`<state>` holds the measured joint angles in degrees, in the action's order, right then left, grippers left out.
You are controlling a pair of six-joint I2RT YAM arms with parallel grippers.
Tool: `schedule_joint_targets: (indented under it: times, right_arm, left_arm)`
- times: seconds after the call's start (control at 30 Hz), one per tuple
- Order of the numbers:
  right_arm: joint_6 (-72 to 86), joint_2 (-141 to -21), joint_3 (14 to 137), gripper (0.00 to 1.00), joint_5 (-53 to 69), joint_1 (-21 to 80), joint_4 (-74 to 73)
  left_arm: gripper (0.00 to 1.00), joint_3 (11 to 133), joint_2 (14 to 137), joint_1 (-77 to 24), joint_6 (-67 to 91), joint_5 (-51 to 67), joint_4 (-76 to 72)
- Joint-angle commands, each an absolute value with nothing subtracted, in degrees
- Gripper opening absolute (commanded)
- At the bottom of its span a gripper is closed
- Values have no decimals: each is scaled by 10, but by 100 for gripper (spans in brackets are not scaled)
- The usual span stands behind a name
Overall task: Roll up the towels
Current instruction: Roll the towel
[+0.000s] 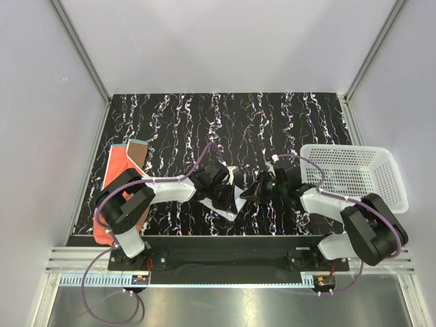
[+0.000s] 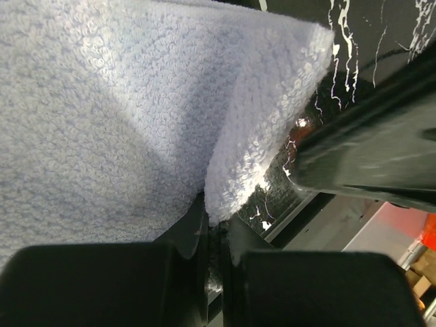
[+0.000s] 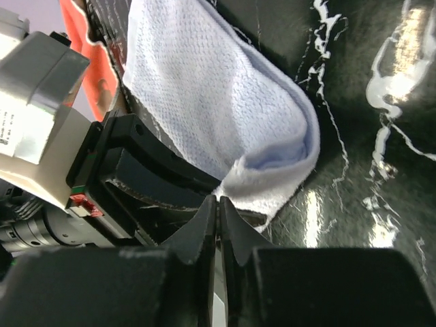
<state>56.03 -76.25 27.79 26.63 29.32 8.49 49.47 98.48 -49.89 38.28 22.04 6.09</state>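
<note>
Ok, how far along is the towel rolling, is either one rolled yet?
Nothing looks done: neither towel is a finished roll. In hand: the pale blue towel lies in the middle, loosely folded over, with the left gripper shut on its edge and the right gripper closed at its folded end. Left: finishing that roll, then the orange towel, lying flat at the far left with one corner turned over.

Looped terry pale blue towel (image 2: 136, 102) on glossy black marbled table (image 3: 354, 204).

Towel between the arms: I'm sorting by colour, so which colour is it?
The towel is pale blue; the left wrist view shows it best.
</note>
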Motion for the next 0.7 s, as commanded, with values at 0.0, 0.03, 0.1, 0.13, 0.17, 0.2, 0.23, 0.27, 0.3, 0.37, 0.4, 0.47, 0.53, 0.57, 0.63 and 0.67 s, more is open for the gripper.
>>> schedule_joint_targets:
  times: [0.0,0.03,0.1,0.13,0.17,0.2,0.23,0.27,0.3,0.37,0.4,0.47,0.53,0.57,0.63,0.67]
  right_arm:
    - [593,-796,263,10,304,299,241]
    - [598,-806,256,9,304,301,252]
    - [604,-836,248,9,307,302,295]
    - [606,-846,238,9,308,304,309]
    - [612,-869,234,8,310,304,324]
    - [615,-881,229,7,310,305,353]
    - [618,-892,222,7,311,306,367]
    - [621,-916,220,7,313,305,380]
    - [622,-928,218,6,313,306,400]
    - [620,-963,221,5,310,307,404]
    - [619,-973,221,4,308,307,408]
    - [617,-999,221,3,302,308,414]
    - [612,-1012,222,2,300,309,417]
    - [610,-1023,224,1,294,310,414]
    - [605,-1029,227,1,288,309,398]
    - [598,-1031,228,1,281,311,389]
  left_arm:
    - [0,479,996,-488,390,248,39]
    - [0,478,997,-483,391,250,37]
    - [0,476,998,-481,390,251,34]
    - [0,474,998,-479,390,251,35]
    - [0,473,997,-477,390,249,34]
    - [0,471,997,-476,389,249,34]
    - [0,469,997,-475,389,248,34]
    - [0,468,997,-475,388,247,33]
    - [0,468,996,-475,388,246,33]
    - [0,463,997,-475,386,242,34]
    - [0,461,996,-475,385,239,35]
    - [14,456,993,-475,382,233,40]
    - [31,452,984,-476,380,226,45]
    - [40,448,972,-475,377,220,54]
    - [62,449,954,-478,367,192,79]
    - [68,453,935,-479,362,160,110]
